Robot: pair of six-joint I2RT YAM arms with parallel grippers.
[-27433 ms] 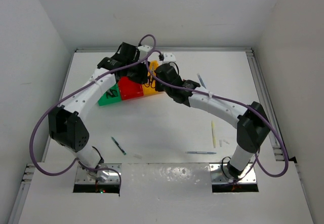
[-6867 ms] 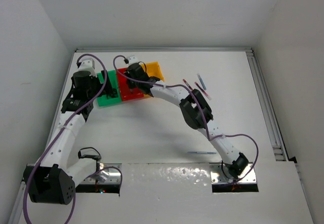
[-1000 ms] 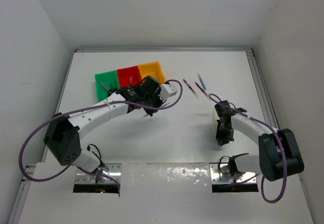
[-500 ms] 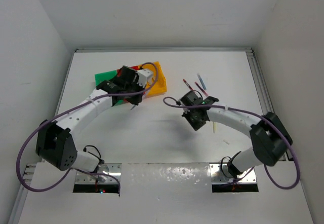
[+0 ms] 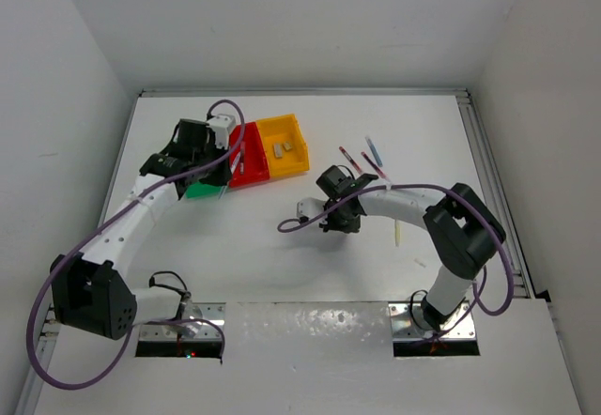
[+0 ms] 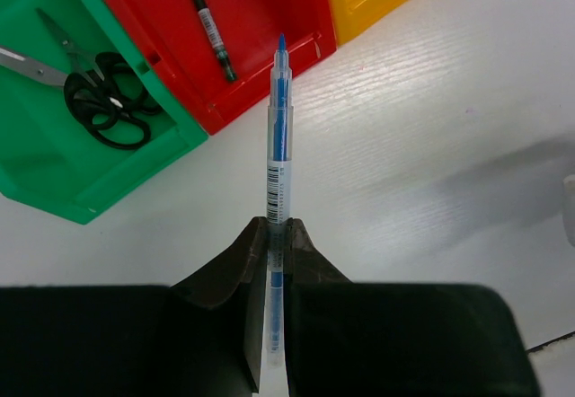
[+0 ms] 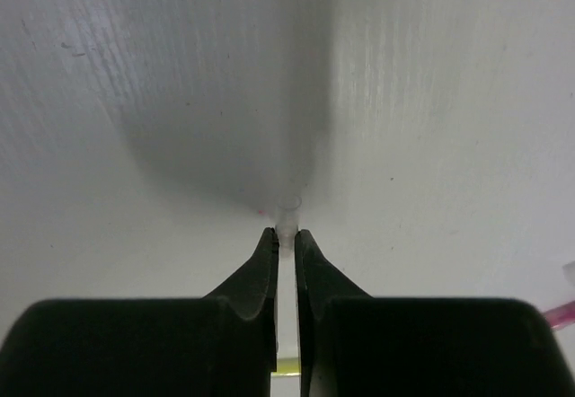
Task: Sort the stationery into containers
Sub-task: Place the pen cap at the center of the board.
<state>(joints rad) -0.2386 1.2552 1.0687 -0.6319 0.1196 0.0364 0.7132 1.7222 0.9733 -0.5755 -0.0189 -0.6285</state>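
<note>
My left gripper point(image 6: 279, 224) is shut on a blue pen point(image 6: 279, 136) whose tip points at the red bin point(image 6: 260, 20). In the top view this gripper point(image 5: 205, 163) hangs over the green bin point(image 5: 199, 190). The green bin point(image 6: 54, 168) holds black-handled scissors point(image 6: 94, 101). The red bin point(image 5: 250, 167) holds a dark pen point(image 6: 205, 24). The yellow-orange bin point(image 5: 285, 143) holds two grey eraser blocks point(image 5: 280, 151). My right gripper point(image 7: 286, 233) is shut on a pale thin stick point(image 7: 287, 210) above the bare table. In the top view it point(image 5: 334, 214) is at mid-table.
Two red-white pens point(image 5: 350, 158) and a blue pen point(image 5: 373, 145) lie right of the bins. A pale stick point(image 5: 397, 234) and a small pale piece point(image 5: 420, 263) lie by the right forearm. A purple cable point(image 5: 285, 226) loops left of the right gripper.
My left gripper has moved left with the blue pen, from over the red and yellow bins to over the green one. My right gripper has moved right.
</note>
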